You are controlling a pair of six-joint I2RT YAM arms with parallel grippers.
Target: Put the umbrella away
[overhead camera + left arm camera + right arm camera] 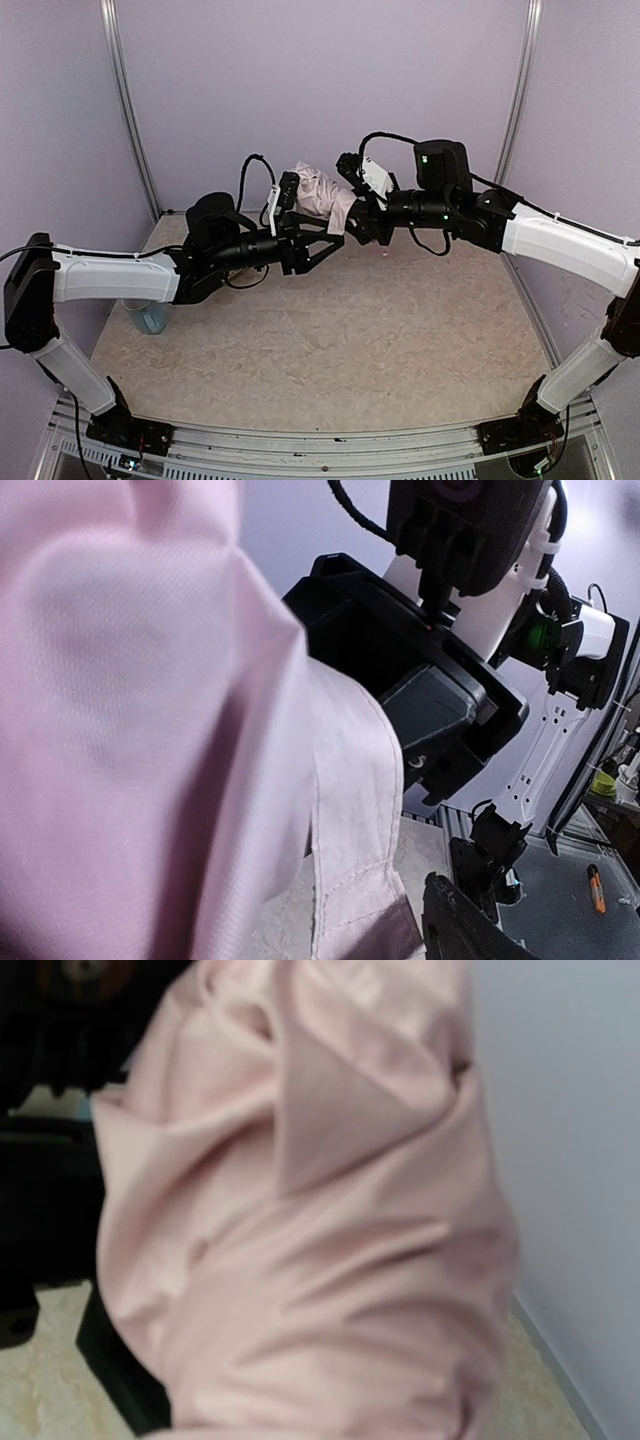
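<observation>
From above: both arms meet over the back of the surface (330,340), with the umbrella (322,192) held aloft between them as a bunched pink bundle, clear of the surface. My left end effector (318,243) sits just below and beside the fabric. My right end effector (358,212) presses in at the bundle's right edge. From this height I cannot tell how far either one is open, or which of them carries the weight.

From the left wrist: pale pink cloth fills the left half of the view, one hemmed panel hanging loose. The black body of the right end effector (420,695) butts against the fabric. Only one of the left arm's own fingers (455,925) shows, at the bottom edge, with no cloth visibly on it, so its grip remains unclear to me.

From the right wrist: crumpled pink folds (310,1260) crowd the lens, blurred and very close. The fingers are hidden behind them, and I cannot tell whether they clamp the cloth.

My reading of progress: the canopy is collapsed and gathered, but the folds are loose and uneven. No shaft or handle shows. Smoothing the cloth, securing it and setting the umbrella down look to be left. These views do not show me where it goes.
</observation>
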